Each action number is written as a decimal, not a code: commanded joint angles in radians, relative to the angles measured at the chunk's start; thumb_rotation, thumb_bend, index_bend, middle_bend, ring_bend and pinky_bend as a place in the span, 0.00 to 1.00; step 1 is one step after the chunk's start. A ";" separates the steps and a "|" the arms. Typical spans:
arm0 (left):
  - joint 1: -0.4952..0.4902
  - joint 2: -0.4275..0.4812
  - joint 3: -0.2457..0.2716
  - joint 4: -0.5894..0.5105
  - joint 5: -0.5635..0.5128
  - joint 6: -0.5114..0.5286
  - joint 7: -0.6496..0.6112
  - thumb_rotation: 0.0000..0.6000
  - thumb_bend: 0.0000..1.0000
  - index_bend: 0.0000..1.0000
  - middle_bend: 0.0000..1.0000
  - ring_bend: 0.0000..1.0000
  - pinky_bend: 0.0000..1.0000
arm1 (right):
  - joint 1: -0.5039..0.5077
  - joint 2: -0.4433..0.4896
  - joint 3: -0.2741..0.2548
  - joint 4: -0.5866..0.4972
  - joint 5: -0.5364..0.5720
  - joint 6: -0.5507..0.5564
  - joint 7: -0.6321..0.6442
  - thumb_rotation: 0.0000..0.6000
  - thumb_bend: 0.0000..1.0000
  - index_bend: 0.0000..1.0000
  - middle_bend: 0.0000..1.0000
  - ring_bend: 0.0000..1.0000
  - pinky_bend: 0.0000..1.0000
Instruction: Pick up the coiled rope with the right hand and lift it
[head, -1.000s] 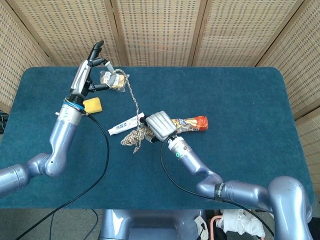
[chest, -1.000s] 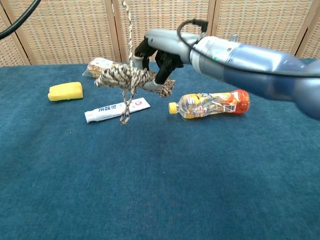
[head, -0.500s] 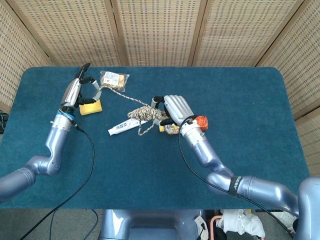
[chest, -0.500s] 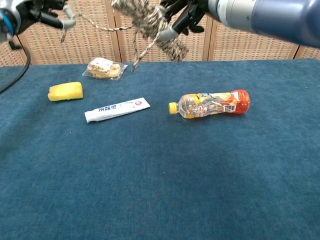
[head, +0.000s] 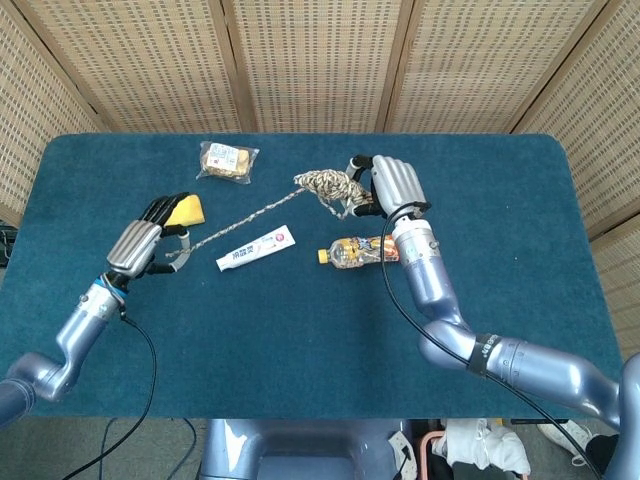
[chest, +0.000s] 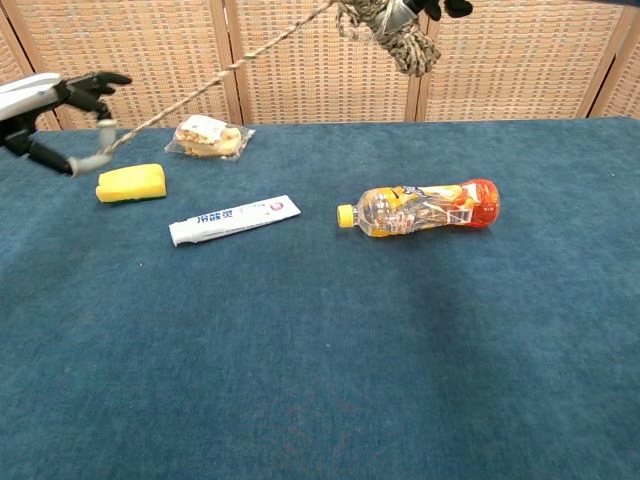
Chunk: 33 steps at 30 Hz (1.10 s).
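Observation:
The coiled rope (head: 328, 184) is a beige-and-brown braided bundle held off the table in my right hand (head: 392, 184). In the chest view the coil (chest: 394, 28) hangs at the top edge, and only the dark fingertips of the right hand (chest: 432, 8) show above it. A loose tail (head: 243, 215) runs taut from the coil down to my left hand (head: 148, 243). The left hand (chest: 52, 108) pinches the tail's end (chest: 93, 158) beside the yellow sponge.
On the blue table (head: 300, 350) lie a plastic bottle with an orange label (head: 362, 250), a white toothpaste tube (head: 256, 249), a yellow sponge (head: 187, 210) and a wrapped snack packet (head: 227, 160). Wicker screens stand behind the table.
My right hand has risen and moved toward the far edge and to the right with the coil. My left hand has dropped toward the near left, drawing the tail out straight.

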 joint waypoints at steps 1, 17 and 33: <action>0.033 0.034 0.035 -0.028 0.037 0.029 0.028 1.00 0.87 0.78 0.00 0.00 0.00 | 0.009 0.003 -0.012 0.008 0.016 0.011 -0.015 1.00 0.75 0.69 0.81 0.73 0.87; 0.074 0.090 0.048 -0.066 0.068 0.033 0.028 1.00 0.46 0.38 0.00 0.00 0.00 | 0.022 -0.028 -0.046 0.028 0.001 0.023 -0.018 1.00 0.75 0.69 0.81 0.73 0.87; 0.275 0.397 -0.042 -0.727 -0.304 0.180 0.744 1.00 0.00 0.00 0.00 0.00 0.00 | -0.012 -0.022 -0.132 0.044 -0.297 0.007 0.042 1.00 0.75 0.69 0.81 0.73 0.87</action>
